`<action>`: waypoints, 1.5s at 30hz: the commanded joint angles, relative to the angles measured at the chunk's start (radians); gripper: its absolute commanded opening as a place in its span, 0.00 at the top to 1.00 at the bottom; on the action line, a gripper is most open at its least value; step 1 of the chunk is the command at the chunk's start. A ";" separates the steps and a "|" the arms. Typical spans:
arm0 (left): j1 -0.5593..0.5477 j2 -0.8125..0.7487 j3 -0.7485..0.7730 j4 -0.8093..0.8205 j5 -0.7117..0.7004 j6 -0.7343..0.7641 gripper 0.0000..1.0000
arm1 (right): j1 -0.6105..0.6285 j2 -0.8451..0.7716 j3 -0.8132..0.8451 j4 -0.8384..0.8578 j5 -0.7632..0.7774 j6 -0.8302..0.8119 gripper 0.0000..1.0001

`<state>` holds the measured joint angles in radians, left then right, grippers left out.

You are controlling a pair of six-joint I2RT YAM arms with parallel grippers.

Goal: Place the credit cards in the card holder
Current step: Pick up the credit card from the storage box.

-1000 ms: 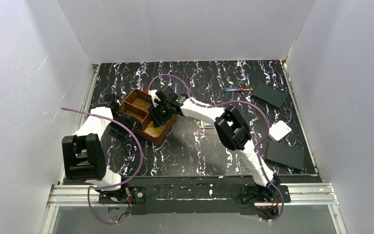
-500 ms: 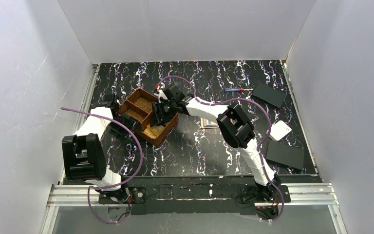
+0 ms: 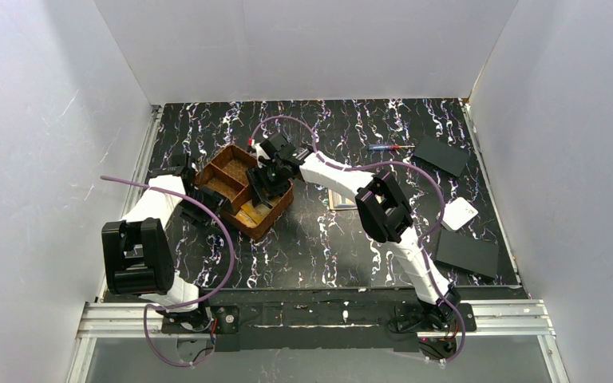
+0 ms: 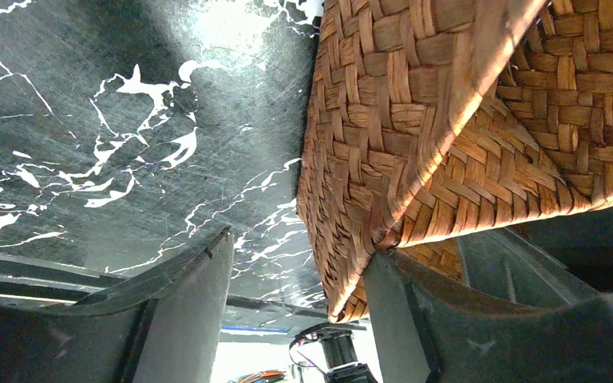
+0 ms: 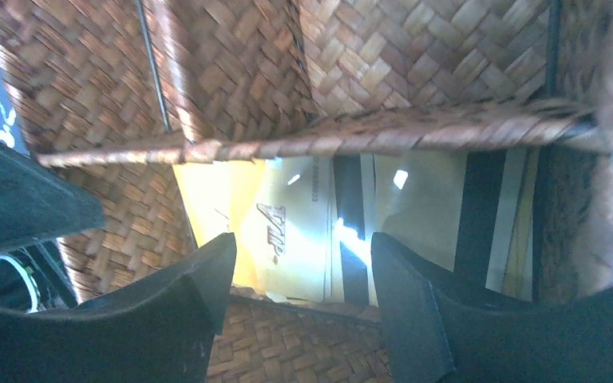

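Observation:
Several credit cards (image 5: 291, 227) lie flat in the near compartment of the brown woven tray (image 3: 225, 169). One is gold with "VIP" lettering, and others (image 5: 435, 211) show black stripes. From above the cards (image 3: 253, 214) show as a tan patch. My right gripper (image 5: 303, 239) hangs open just over them with nothing between its fingers; in the top view it (image 3: 262, 185) is above that compartment. My left gripper (image 4: 299, 246) is open around the tray's corner (image 4: 351, 263), its right finger (image 4: 403, 311) against the weave. The card holder (image 3: 342, 199) is a small tan piece, mostly hidden under my right forearm.
A white square box (image 3: 458, 213) lies at the right. There are black flat plates at the far right (image 3: 440, 154) and near right (image 3: 467, 254), and a screwdriver (image 3: 385, 147) near the back. The tray's divider (image 5: 327, 132) crosses the right wrist view above the cards.
My right gripper has opened wider and shifted slightly toward the back, uncovering the cards in the tray's near compartment. The right elbow has barely moved. The left arm stays in place.

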<state>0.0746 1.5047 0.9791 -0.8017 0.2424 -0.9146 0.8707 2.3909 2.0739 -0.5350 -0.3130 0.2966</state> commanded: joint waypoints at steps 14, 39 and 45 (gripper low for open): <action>-0.007 0.013 -0.005 -0.030 -0.008 0.023 0.47 | 0.040 0.024 -0.111 0.321 -0.340 0.333 0.42; -0.007 0.012 -0.008 -0.049 -0.017 0.046 0.64 | 0.019 0.005 0.155 -0.121 0.232 -0.282 0.50; -0.007 0.011 -0.004 -0.056 -0.013 0.047 0.70 | 0.063 0.017 0.158 -0.135 0.345 -0.381 0.44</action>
<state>0.0689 1.5299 0.9752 -0.8116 0.2424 -0.8818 0.8974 2.3924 2.1971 -0.5957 -0.0998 0.0517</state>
